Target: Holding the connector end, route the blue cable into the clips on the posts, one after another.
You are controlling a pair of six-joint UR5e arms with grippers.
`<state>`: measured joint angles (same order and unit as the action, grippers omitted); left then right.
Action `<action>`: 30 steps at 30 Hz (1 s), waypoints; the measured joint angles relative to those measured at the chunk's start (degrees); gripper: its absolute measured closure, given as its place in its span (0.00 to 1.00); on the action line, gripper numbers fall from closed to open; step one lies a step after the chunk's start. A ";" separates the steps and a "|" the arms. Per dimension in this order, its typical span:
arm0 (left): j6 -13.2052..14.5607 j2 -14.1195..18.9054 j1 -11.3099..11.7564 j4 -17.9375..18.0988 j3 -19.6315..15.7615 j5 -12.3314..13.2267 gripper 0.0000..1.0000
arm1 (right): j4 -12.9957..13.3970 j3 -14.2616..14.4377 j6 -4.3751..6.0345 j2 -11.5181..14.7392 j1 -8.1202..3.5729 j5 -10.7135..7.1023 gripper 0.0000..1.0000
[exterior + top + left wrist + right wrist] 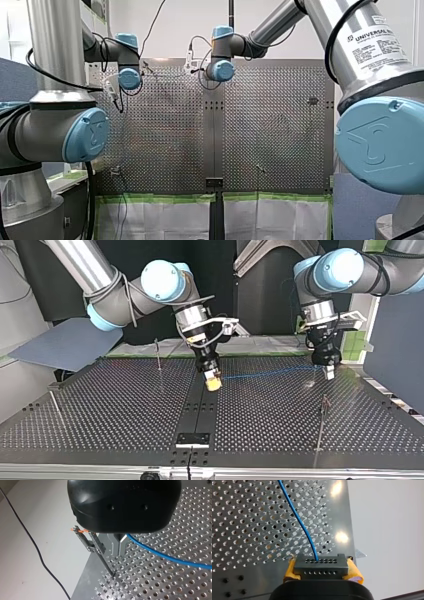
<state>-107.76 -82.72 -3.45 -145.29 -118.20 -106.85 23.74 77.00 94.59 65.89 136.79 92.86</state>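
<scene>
On my right arm [361, 75], "UNIVERSAL" label [378, 44]

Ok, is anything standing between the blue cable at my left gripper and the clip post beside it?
Nothing visible. In the left wrist view the blue cable leaves my left gripper, and the clip post stands just beside it, with only bare perforated table between.

Perforated table [100, 405] with clip posts [158, 354]
</scene>
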 joint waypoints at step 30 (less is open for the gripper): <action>-5.29 0.01 4.31 0.04 2.86 3.80 1.00 | -2.70 -3.84 0.18 0.00 0.88 -0.73 1.00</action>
<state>-113.05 -82.71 0.86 -145.25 -115.34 -103.05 21.04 73.15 94.76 65.88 137.67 92.13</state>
